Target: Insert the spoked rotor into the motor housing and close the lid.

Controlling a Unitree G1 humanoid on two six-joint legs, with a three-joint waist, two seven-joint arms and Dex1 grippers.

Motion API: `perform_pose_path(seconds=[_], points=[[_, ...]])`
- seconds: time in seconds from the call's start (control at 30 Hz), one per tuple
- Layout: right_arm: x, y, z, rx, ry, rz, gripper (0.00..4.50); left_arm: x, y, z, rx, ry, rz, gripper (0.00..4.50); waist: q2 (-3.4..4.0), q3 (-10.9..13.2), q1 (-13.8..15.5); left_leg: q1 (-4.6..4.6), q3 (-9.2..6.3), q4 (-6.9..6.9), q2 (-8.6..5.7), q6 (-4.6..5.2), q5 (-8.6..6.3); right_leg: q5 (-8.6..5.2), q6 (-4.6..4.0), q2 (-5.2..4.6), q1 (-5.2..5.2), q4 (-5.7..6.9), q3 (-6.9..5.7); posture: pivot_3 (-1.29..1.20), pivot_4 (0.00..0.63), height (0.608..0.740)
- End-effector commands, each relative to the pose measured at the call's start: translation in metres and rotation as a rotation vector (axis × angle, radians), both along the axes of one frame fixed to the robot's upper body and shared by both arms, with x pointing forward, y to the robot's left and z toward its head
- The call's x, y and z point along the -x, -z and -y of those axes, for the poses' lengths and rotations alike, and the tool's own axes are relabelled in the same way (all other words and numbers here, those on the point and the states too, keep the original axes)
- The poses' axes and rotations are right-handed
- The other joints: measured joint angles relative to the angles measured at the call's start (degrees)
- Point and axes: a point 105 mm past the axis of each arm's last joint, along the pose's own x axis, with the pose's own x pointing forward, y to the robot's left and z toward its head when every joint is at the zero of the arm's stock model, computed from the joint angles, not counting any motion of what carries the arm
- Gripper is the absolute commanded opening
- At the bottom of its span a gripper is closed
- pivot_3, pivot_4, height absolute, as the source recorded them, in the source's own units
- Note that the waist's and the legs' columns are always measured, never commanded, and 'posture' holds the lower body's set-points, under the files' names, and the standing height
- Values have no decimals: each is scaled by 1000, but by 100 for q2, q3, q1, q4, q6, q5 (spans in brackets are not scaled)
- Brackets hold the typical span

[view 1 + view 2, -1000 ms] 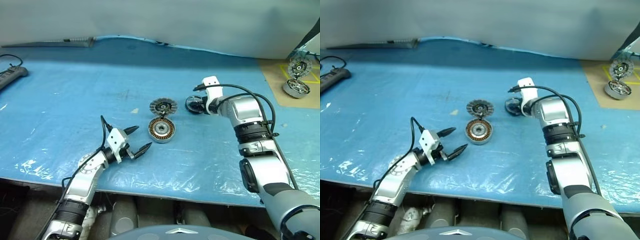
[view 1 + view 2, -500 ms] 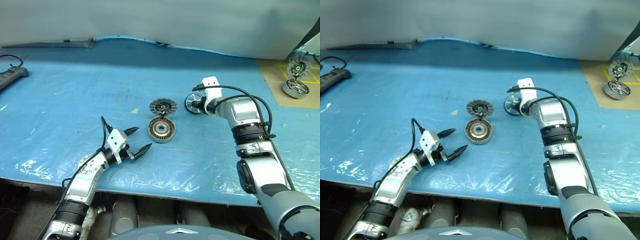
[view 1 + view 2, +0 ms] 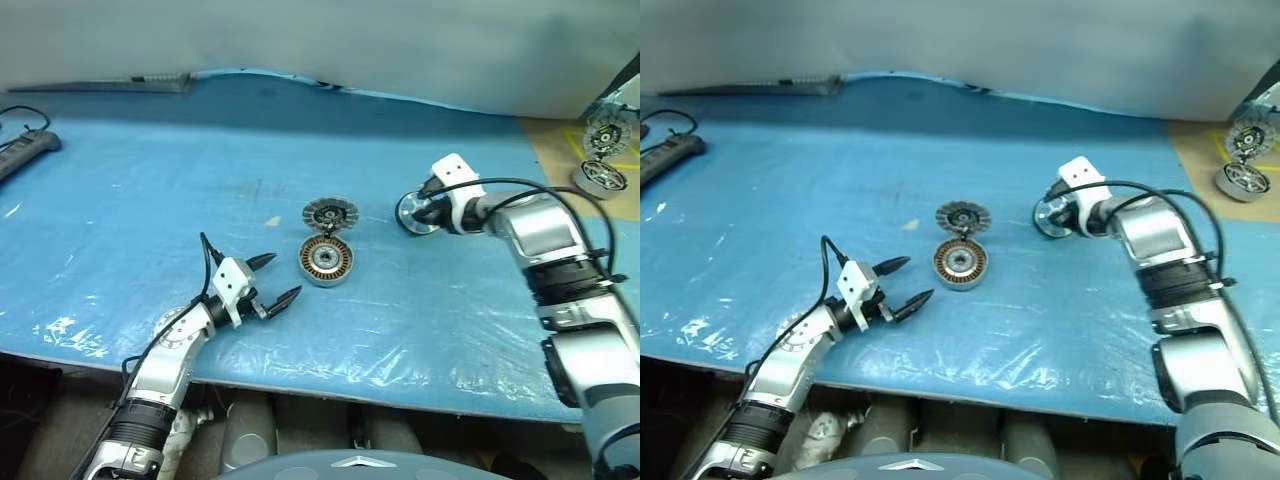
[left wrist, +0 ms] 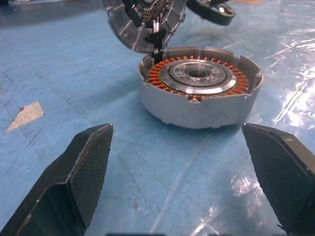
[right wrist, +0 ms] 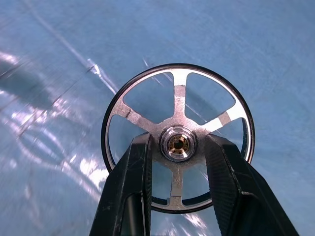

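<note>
The motor housing (image 3: 324,260) sits open in the middle of the blue table, with copper windings around a silver centre (image 4: 197,91). Its lid (image 3: 328,213) stands tilted up at the far edge, finned face showing (image 4: 142,22). My right gripper (image 3: 428,212) holds the spoked rotor (image 3: 412,216) off the table, to the right of the housing. Its fingers (image 5: 130,191) are shut on the rotor's central hub, and the silver spokes (image 5: 179,93) face the wrist camera. My left gripper (image 3: 285,276) rests open just left of the housing, its fingers (image 4: 83,167) apart and pointing at it.
A duplicate motor (image 3: 600,175) with its upright disc (image 3: 603,130) stands on a brown board at the far right. A power strip (image 3: 25,155) lies at the left edge, and a long grey tool (image 3: 100,85) at the back. A pale scrap (image 3: 271,221) lies left of the lid.
My right gripper closed on the rotor's hub and carried it to the right while the wrist rolled. The left arm kept still.
</note>
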Motion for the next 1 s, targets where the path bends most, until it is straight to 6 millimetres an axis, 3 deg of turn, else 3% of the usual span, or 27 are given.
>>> perform_pose_path(seconds=[0.03,0.23,0.43,0.57,0.77,1.0], points=[[28,-7,-18,83,-273,-17,1220,0,-8,0,6,8,39,4500,0,0,-15,4,0,-2,2,0,0,0,0,1,2,-1,1,0,150,740],[86,-2,-51,71,-653,-107,1220,1,-11,0,12,19,49,4500,1,0,-37,10,2,4,3,6,-2,0,-1,0,2,4,8,0,150,740],[84,-15,-107,-36,-757,35,1220,3,-13,1,16,27,59,4500,1,0,-42,10,3,23,4,18,1,-14,-28,-1,3,16,12,0,150,740],[81,-17,-129,-47,-784,75,1220,3,-14,2,14,29,62,4500,1,0,-21,8,3,27,3,23,5,-15,-30,-7,6,15,11,0,150,740],[69,-13,-155,-56,-801,100,1220,1,-14,4,12,34,62,4500,1,0,-36,5,3,25,1,21,8,-14,-29,-7,4,15,8,0,150,740],[49,-3,-160,-57,-755,101,1220,1,-13,5,18,30,60,4500,0,0,-35,1,3,25,-1,19,9,-10,-22,-9,3,13,8,0,150,740]])
